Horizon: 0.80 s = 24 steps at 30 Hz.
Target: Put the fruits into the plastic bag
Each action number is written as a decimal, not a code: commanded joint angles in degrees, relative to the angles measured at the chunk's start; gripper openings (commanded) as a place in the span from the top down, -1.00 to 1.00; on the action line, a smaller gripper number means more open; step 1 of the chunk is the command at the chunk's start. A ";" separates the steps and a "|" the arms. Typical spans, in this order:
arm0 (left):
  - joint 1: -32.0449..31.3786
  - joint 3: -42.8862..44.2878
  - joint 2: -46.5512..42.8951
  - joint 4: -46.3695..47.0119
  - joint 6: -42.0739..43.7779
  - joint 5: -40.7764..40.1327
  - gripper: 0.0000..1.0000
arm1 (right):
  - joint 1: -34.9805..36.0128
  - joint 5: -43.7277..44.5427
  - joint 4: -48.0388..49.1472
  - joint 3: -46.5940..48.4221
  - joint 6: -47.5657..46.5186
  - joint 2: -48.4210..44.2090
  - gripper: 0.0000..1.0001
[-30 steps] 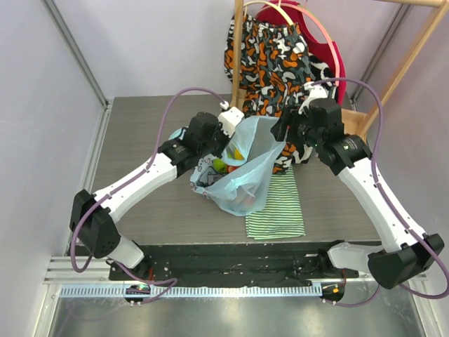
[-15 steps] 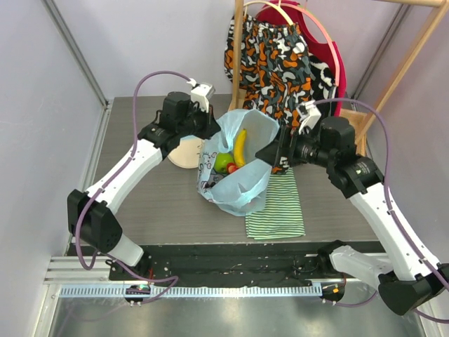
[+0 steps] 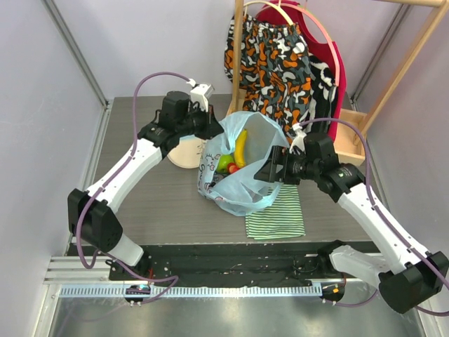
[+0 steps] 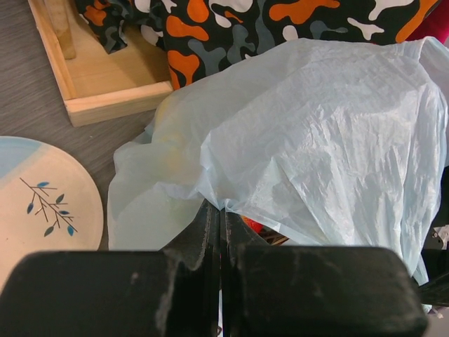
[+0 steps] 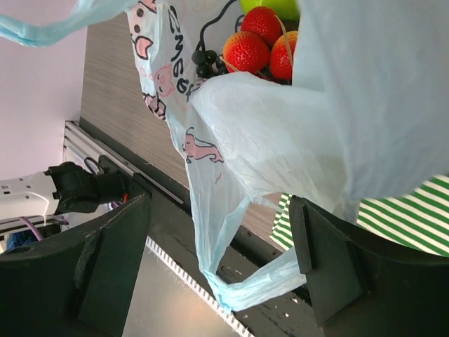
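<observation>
Your left gripper (image 4: 219,208), clamped on the bag (image 3: 242,188) rim, holds its mouth open; the right gripper (image 5: 217,246) gapes alongside, gripping nothing.

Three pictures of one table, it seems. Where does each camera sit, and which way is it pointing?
Top external: fixed above and behind, looking down on the table; left arm and right arm show whole, plastic bag between them.
Left wrist: on the left arm, looking along the left gripper, shut on the bag; plate beside.
Right wrist: on the right arm, facing the bag's side and strawberries; the open right gripper frames the view.
Shared: all three show the bag; top and left wrist both show the plate.
</observation>
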 commanded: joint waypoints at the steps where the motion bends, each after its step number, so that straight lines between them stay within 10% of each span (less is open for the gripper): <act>1: 0.96 0.95 -0.25 1.94 -0.63 1.02 1.00 | 0.42 2.54 -3.32 4.61 -0.84 -2.64 -0.75; 14: 1.32 0.69 -0.69 1.85 -0.98 1.20 1.00 | 0.34 9.49 -10.63 7.53 1.62 -7.04 -0.72; 24: 1.67 0.51 -0.95 1.50 -1.06 0.94 1.00 | 2.17 -2.55 9.14 -4.52 11.37 -5.81 -0.63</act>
